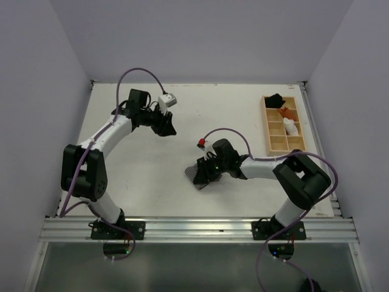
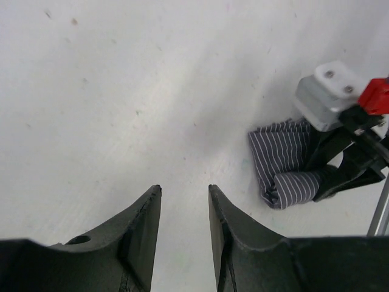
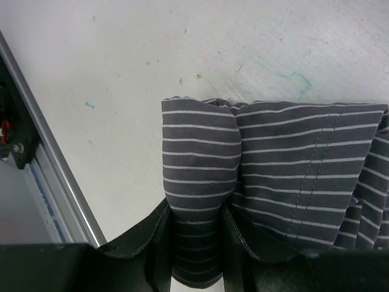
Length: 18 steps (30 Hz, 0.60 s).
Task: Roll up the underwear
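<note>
The underwear [image 1: 193, 174], grey with fine white stripes, lies near the middle of the table, and its near edge is rolled into a thick tube. My right gripper [image 1: 204, 173] is low over it. In the right wrist view the right gripper [image 3: 196, 213] is shut on that rolled part of the underwear [image 3: 200, 146], while the flat remainder spreads to the right. My left gripper [image 1: 166, 125] hovers further back and left, apart from the cloth. In the left wrist view the left gripper [image 2: 184, 190] stands open over bare table, with the underwear [image 2: 281, 159] off to its right.
A wooden compartment tray [image 1: 270, 125] stands at the back right, holding small black, orange and white bundles. The table's metal front rail [image 3: 55, 176] runs in front of the rolled cloth. White walls enclose the table on three sides.
</note>
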Available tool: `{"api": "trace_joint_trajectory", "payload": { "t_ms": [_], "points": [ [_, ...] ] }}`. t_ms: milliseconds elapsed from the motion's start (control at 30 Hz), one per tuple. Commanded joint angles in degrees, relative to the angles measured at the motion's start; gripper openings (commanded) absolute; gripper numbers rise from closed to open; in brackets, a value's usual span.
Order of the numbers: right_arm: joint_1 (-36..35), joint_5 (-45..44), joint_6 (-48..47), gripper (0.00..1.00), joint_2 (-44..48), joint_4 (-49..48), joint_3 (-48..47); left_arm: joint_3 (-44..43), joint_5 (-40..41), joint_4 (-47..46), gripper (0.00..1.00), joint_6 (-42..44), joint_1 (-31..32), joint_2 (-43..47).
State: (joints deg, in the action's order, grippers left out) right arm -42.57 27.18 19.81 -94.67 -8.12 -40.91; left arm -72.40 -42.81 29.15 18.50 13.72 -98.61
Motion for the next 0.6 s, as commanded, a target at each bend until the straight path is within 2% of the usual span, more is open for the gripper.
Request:
{"api": "trace_joint_trajectory", "payload": {
  "t_ms": [0,67,167,200,233,300,333,367,400,500,567],
  "points": [
    [1.7,4.54,1.72,0.19,-3.67,-1.53,3.46,-2.12,2.8,-11.38,0.41,-5.74,-0.44,6.14],
    [1.96,7.26,1.98,0.19,-4.81,-3.38,4.07,-4.93,2.73,-14.9,0.4,-10.64,-0.71,5.88],
    [2.14,13.31,3.3,0.2,-7.62,-6.9,3.99,-10.63,-2.97,-17.37,0.38,-16.81,-1.32,3.52],
    [2.22,14.3,4.52,0.2,-8.07,-9.52,4.69,-11.35,-7.94,-17.98,0.37,-17.09,-1.67,2.12],
    [2.22,15.0,5.23,0.2,-8.42,-11.11,5.22,-11.79,-9.65,-17.98,0.35,-16.57,-1.67,1.41],
    [2.49,16.85,6.89,0.21,-9.21,-15.14,6.97,-10.49,-14.82,-17.46,0.29,-10.71,-1.5,0.87],
    [2.66,17.55,7.69,0.21,-9.56,-16.56,7.59,-9.17,-14.94,-15.19,0.29,-7.55,-1.15,1.4],
    [2.93,18.08,8.22,0.21,-10.0,-17.62,8.73,-6.64,-15.2,-13.78,0.31,-0.64,0.16,2.01],
    [3.01,19.3,9.27,0.21,-10.87,-20.24,9.26,-5.48,-12.68,-9.33,0.32,3.08,1.04,3.23],
    [3.45,20.54,10.94,0.21,-13.33,-24.2,11.19,-1.36,-10.72,-6.04,0.31,10.31,4.03,3.86],
    [3.54,21.51,12.52,0.22,-14.74,-27.02,12.07,-0.9,-11.77,0.71,0.31,17.22,4.91,2.9]
  ]
}}
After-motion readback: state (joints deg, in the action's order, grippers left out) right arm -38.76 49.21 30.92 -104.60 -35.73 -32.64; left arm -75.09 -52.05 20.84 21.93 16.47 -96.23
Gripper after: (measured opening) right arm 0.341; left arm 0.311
